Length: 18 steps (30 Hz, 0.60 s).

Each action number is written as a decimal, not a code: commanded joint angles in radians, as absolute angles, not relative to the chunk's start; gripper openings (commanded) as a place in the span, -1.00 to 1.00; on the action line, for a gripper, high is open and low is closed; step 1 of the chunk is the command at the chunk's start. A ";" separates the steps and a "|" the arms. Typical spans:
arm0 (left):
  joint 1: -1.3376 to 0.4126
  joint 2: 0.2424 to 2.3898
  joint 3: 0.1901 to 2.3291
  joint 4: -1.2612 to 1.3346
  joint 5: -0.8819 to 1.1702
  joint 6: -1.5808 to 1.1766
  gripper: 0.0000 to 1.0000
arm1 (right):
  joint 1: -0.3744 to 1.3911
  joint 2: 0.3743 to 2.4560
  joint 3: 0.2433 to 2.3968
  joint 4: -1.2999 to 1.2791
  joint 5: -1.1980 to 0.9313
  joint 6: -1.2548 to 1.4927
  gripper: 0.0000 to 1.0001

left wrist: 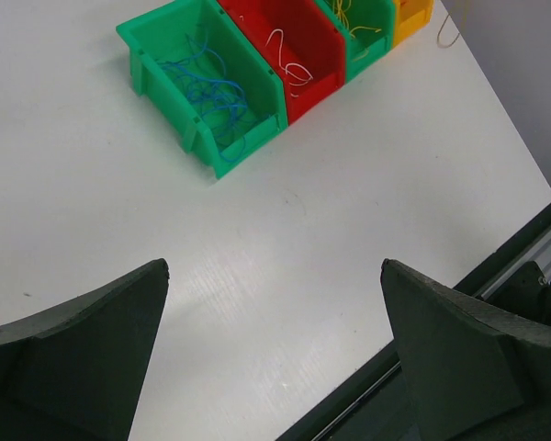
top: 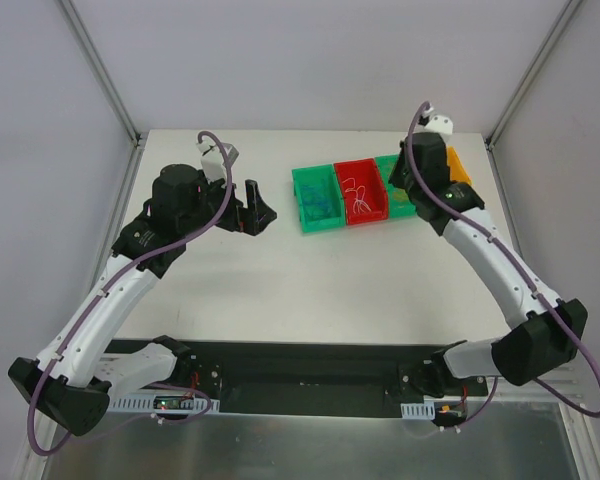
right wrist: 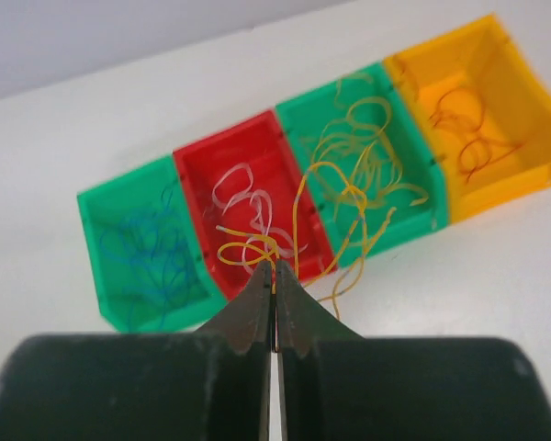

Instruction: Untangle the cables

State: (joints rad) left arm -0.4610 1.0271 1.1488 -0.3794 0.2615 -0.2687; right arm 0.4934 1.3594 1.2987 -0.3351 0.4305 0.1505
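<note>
Table (top: 330, 290) with a row of bins (right wrist: 142, 317) toward its far edge. Left arm (top: 110, 300) bent to the bins' left, left gripper (left wrist: 274, 265) spread wide over bare tabletop. Only the right wrist view shows the right gripper (right wrist: 275, 266) pinched shut on yellow cables (right wrist: 351, 195) above the bins.

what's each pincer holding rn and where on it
The right pincer pinches yellow cables where strands bunch, at its tips; the left pincer is open, holding nothing.
</note>
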 commanded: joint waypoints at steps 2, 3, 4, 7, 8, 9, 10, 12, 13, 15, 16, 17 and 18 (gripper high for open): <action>-0.457 1.006 1.146 -0.345 0.278 -0.252 0.98 | 0.364 1.483 1.455 -0.319 0.373 0.040 -0.99; -0.457 1.006 1.144 -0.344 0.279 -0.250 0.98 | 0.342 1.518 1.480 -0.296 0.367 0.028 -0.99; -0.457 1.008 1.144 -0.344 0.276 -0.250 0.98 | 0.316 1.564 1.506 -0.282 0.354 0.020 -0.99; -0.457 1.014 1.144 -0.344 0.276 -0.247 0.98 | 0.273 1.708 1.587 -0.255 0.331 0.006 -0.99; -0.457 1.017 1.144 -0.342 0.275 -0.245 0.98 | 0.259 1.762 1.626 -0.265 0.330 0.006 -0.99; -0.457 1.020 1.143 -0.342 0.273 -0.244 0.98 | 0.253 1.802 1.659 -0.271 0.337 0.006 -0.99; -0.457 1.023 1.143 -0.342 0.268 -0.242 0.98 | 0.250 1.846 1.687 -0.279 0.359 -0.027 -0.99; -0.457 1.029 1.140 -0.342 0.264 -0.242 0.98 | 0.244 1.917 1.747 -0.311 0.353 -0.046 -0.99; -0.457 1.032 1.140 -0.342 0.262 -0.239 0.98 | 0.245 1.942 1.768 -0.327 0.354 -0.052 -0.99; -0.457 1.035 1.138 -0.339 0.262 -0.238 0.98 | 0.245 1.970 1.805 -0.360 0.319 -0.052 -0.59; -0.457 1.037 1.135 -0.337 0.262 -0.238 0.98 | 0.245 1.974 1.824 -0.398 0.311 -0.046 -0.36; -0.457 1.035 1.134 -0.337 0.261 -0.238 0.98 | 0.245 1.970 1.838 -0.428 0.295 -0.045 -0.24; -0.457 1.037 1.134 -0.334 0.261 -0.233 0.98 | 0.244 1.951 1.844 -0.460 0.279 -0.048 -0.08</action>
